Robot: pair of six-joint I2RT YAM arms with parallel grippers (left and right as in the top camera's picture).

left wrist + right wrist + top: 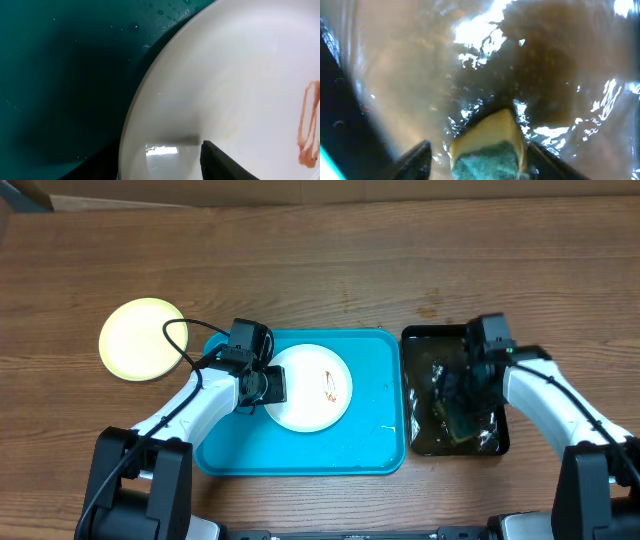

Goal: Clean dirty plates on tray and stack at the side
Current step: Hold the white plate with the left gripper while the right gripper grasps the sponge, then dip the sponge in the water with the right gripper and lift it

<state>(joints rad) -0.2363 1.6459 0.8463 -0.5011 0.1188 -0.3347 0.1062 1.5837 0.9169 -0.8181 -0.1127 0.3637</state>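
Sponge (488, 142) half underwater within right gripper (479, 150)

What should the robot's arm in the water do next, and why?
Probably close the right end effector on the sponge and lift it out of the water in the black tray. The sponge sits between its open fingers, not yet gripped, and the white plate on the turquoise tray has a reddish-brown smear to wipe. The left end effector sits at that plate's rim.

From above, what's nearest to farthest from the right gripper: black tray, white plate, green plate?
1. Glossy black rectangular tray, right side, beneath it.
2. Round white smeared plate, middle, on turquoise tray.
3. Round lime-green plate, far left.
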